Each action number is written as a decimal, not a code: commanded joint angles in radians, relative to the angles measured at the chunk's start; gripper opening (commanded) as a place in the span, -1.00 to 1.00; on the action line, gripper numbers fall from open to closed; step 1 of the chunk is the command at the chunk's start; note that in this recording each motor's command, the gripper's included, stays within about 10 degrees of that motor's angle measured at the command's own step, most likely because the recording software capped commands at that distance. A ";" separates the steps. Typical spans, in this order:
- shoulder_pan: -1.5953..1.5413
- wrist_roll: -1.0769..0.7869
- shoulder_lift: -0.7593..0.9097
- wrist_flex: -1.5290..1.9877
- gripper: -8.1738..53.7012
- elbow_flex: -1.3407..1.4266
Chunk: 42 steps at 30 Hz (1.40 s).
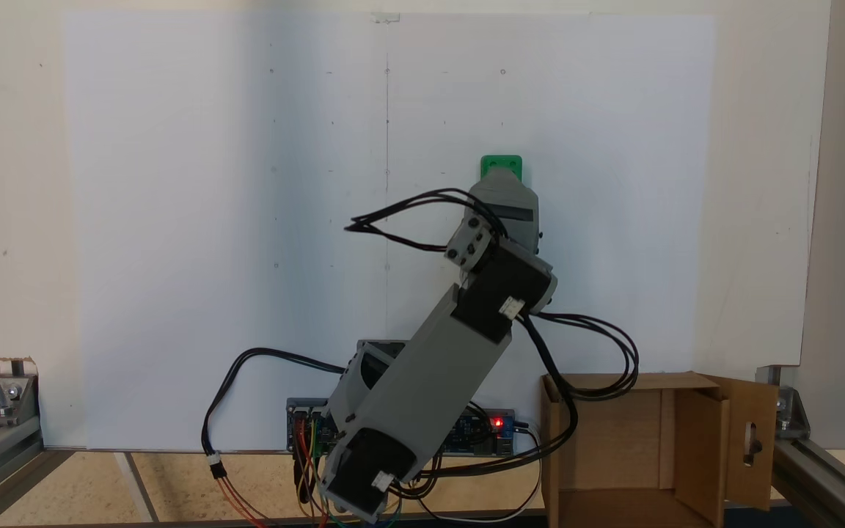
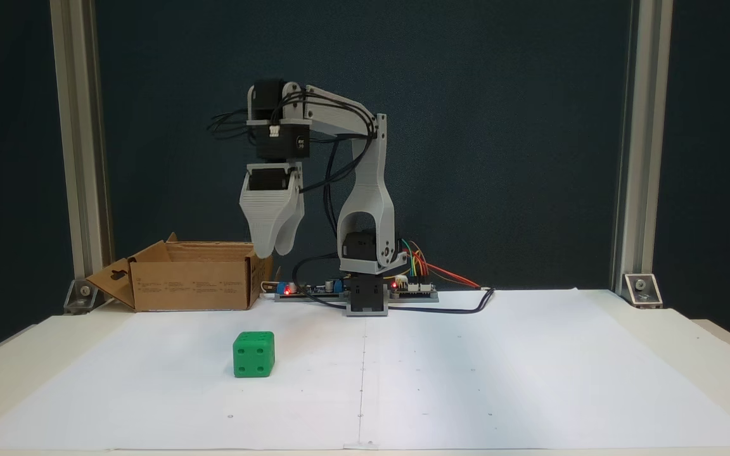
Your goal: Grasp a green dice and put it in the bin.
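Worktop (image 2: 530, 392): white paper sheets are covering it below the claw, with aluminium posts standing at the corners and a dark blue backdrop hanging behind.
Green dice (image 2: 254, 354): a glossy plastic cube with rounded corners is sitting on the paper, straight beneath the claw and well apart from it, four pips facing front.
Bin (image 2: 191, 282): a brown corrugated cardboard box is resting beside and below the claw, flaps spreading open, one flap slotted.
Arm (image 2: 365, 190): grey layered plastic, upper link rising, forearm reaching level, wrist bending down.
Claw (image 2: 271, 247): it is hanging pointed downward, empty, tips nearly meeting, a narrow gap at most.
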 commanded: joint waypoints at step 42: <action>-0.029 -0.063 -0.213 -0.199 0.71 0.020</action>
